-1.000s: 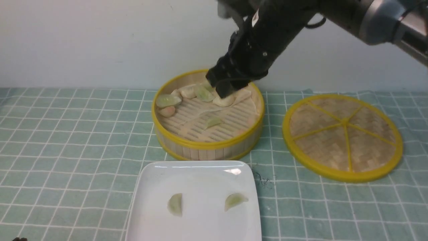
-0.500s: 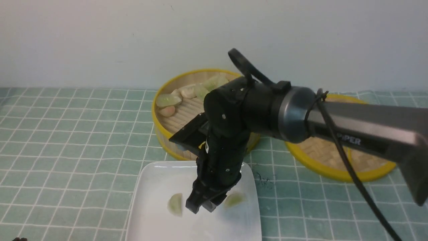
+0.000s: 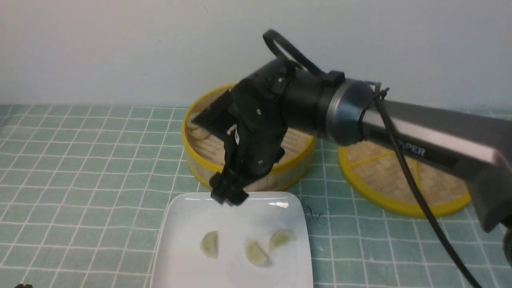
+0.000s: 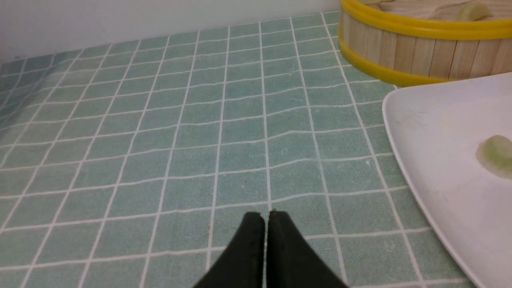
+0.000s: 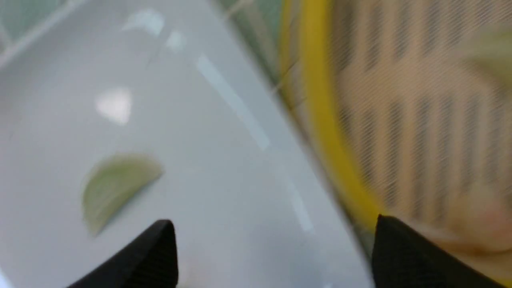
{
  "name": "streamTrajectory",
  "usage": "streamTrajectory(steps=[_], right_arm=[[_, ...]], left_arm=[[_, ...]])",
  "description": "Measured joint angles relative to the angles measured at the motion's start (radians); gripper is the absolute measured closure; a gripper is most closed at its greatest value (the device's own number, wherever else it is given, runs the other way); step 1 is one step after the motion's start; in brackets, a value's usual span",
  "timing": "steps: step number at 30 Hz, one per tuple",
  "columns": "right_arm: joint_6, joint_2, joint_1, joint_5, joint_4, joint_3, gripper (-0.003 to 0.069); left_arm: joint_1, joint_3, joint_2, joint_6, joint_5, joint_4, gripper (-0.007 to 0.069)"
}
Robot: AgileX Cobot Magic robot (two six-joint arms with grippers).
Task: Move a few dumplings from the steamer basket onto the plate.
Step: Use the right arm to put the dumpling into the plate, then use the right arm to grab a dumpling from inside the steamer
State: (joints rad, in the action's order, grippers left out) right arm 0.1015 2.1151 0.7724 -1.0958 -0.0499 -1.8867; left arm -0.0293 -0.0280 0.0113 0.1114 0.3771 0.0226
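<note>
The counter [image 3: 80,168] is covered by a green cloth [image 3: 60,132] with a white grid. The right arm [image 3: 420,136] reaches across it from the right, its black wrist in front of the steamer basket [image 3: 292,170] and hiding most of the basket's inside in the front view. The round bamboo basket with yellow rims stands at the back centre. Its flat woven lid [image 3: 384,180] with yellow spokes lies on the cloth just to its right, partly behind the arm. The glossy white square plate [image 3: 188,224] sits directly in front of the basket, near it.

The right claw [image 3: 229,194] hangs over the plate's far edge, level with the basket's near wall. The blurred right wrist view shows its fingers spread wide with nothing between them. The left claw [image 4: 266,240] is low over the cloth to the left of the plate, its two tips pressed together and empty.

Three pale green dumplings [image 3: 256,253] lie on the plate in a loose row, apart from each other. The left wrist view shows another green one [image 4: 474,10] inside the basket.
</note>
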Motion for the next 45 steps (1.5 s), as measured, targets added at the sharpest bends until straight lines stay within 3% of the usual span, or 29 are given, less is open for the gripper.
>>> streamTrajectory(steps=[10, 19, 31, 35, 36, 37, 40, 43, 45], right_arm=[[0.033, 0.118, -0.177, 0.060, 0.075, -0.268, 0.0118], [0.177, 0.313, -0.188, 0.052, 0.136, -0.418, 0.0118], [0.222, 0.406, -0.188, 0.049, 0.129, -0.437, 0.0129], [0.223, 0.407, -0.188, 0.048, 0.121, -0.439, 0.0256], [0.223, 0.407, -0.188, 0.045, 0.115, -0.439, 0.0348], [0.223, 0.405, -0.188, 0.040, 0.111, -0.439, 0.0379], [0.217, 0.391, -0.188, 0.013, 0.094, -0.439, 0.0394], [0.167, 0.339, -0.188, -0.067, 0.070, -0.441, 0.0582], [0.146, 0.295, -0.188, -0.107, 0.066, -0.447, 0.0630]], left_arm=[[0.000, 0.000, 0.000, 0.000, 0.000, 0.000, 0.0631], [0.000, 0.000, 0.000, 0.000, 0.000, 0.000, 0.0631], [0.000, 0.000, 0.000, 0.000, 0.000, 0.000, 0.0631], [0.000, 0.000, 0.000, 0.000, 0.000, 0.000, 0.0631], [0.000, 0.000, 0.000, 0.000, 0.000, 0.000, 0.0631], [0.000, 0.000, 0.000, 0.000, 0.000, 0.000, 0.0631], [0.000, 0.000, 0.000, 0.000, 0.000, 0.000, 0.0631], [0.000, 0.000, 0.000, 0.000, 0.000, 0.000, 0.0631], [0.000, 0.000, 0.000, 0.000, 0.000, 0.000, 0.0631]])
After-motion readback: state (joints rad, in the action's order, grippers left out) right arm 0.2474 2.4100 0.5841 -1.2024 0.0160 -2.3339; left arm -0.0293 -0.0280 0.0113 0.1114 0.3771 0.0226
